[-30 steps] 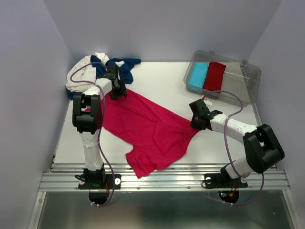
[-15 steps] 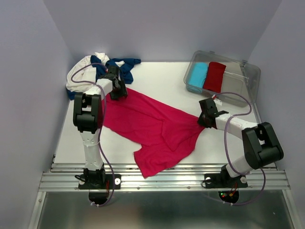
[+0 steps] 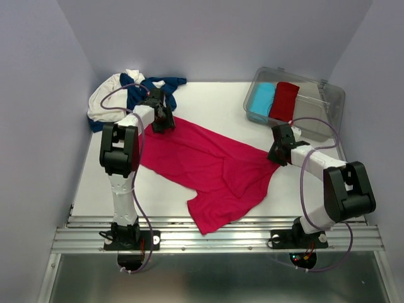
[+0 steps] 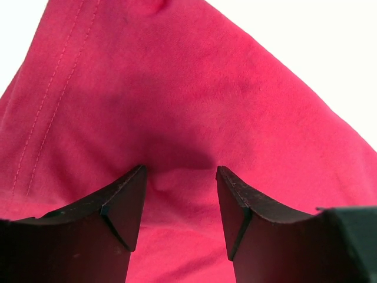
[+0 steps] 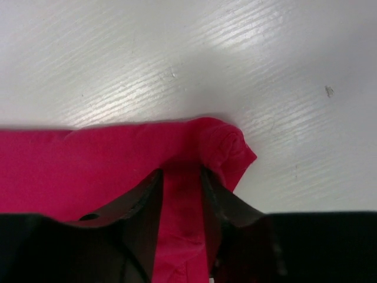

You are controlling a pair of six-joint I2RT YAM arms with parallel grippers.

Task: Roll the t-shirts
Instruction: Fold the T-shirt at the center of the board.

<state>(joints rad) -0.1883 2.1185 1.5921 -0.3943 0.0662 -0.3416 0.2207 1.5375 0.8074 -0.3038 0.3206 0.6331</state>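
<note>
Pink-red t-shirt [image 3: 211,167] is spread across the middle of the table [image 3: 214,101]; its upper-left part is under the open left gripper [image 4: 179,177], its right-hand corner is pinched by the right gripper [image 5: 179,177]; navy and white tees [image 3: 117,95] are heaped upper left

The right gripper [image 3: 279,153] dragged the pink-red t-shirt [image 3: 214,170] rightward, stretching it.

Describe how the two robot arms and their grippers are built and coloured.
Both arms pair white links with bulky black joint housings. The left arm and right arm each carry a thin looping cable. The left gripper and right gripper have dark, wedge-shaped fingers. Black bases bolt to a metal rail.
</note>
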